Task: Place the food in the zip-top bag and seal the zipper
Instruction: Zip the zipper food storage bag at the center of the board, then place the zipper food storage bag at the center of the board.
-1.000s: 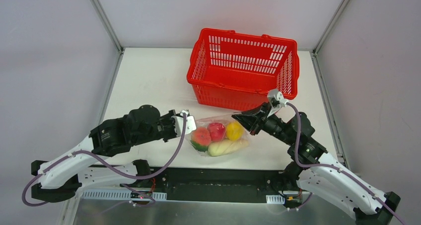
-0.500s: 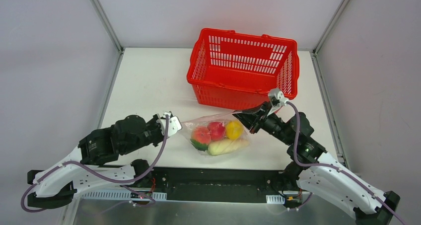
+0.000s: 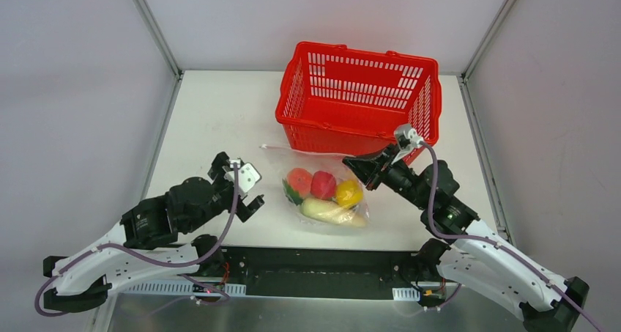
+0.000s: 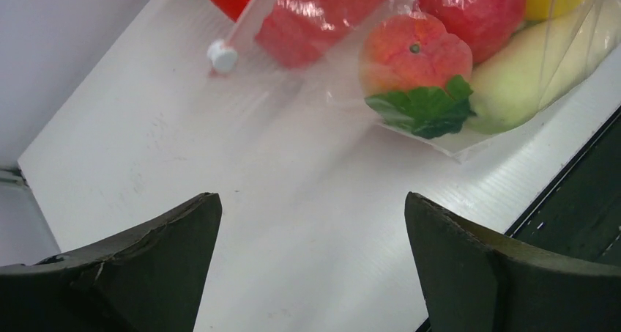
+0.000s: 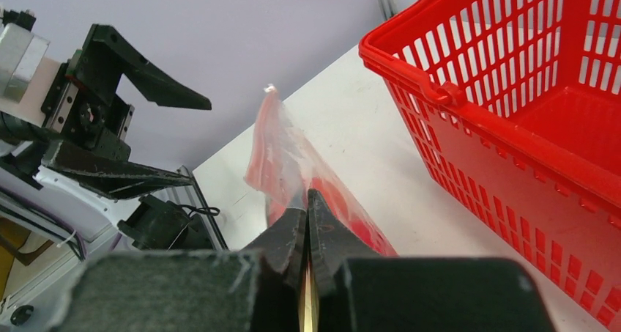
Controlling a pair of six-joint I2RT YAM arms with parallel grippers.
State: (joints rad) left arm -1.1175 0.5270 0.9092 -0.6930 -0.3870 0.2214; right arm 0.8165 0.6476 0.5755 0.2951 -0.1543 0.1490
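The clear zip-top bag lies on the white table in front of the red basket, holding the food: a peach-orange ball, a red ball, a yellow ball and a white radish. My right gripper is shut on the bag's right edge, lifting it a little. My left gripper stands open left of the bag, touching nothing. In the left wrist view the zipper ends in a white slider, well to the left of the green leaf.
The red mesh basket stands just behind the bag, close to my right wrist. The table's near edge runs right below the bag. Grey walls close in the back and both sides.
My left gripper has let go of the bag's left edge, opened wide and drawn back to the left. The bag and food shifted slightly toward the basket. The right gripper kept its hold.
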